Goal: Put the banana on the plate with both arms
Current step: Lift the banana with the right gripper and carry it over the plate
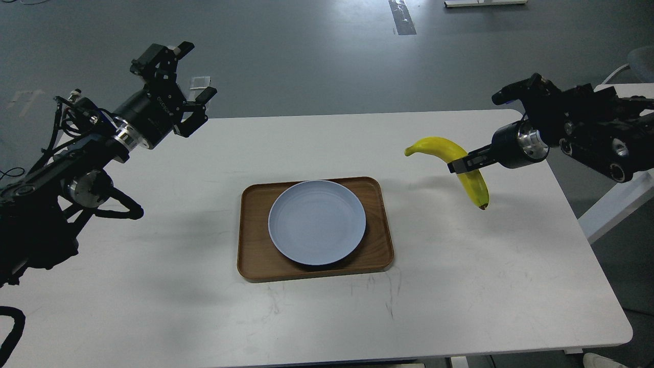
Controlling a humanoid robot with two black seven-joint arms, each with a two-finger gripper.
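At the upper left of the frame, the left gripper (191, 76) is seen raised above the far left corner of the white bench (153, 306), its two fingers spread wide with nothing between them. At the centre of the frame, a brown wooden tray (255, 255) is laid flat on the bench, and the pale blue-grey plate (317, 222) is set inside it, nothing being carried on the plate. To the right of the tray and well apart from it, the banana (449, 153) is held clear of the bench, its shadow being cast on the surface below; the greenish stem end is turned toward the left and the dark tip hangs downward. The banana is pinched near its middle by the right gripper (460, 164), which is reached in from the right edge of the frame.
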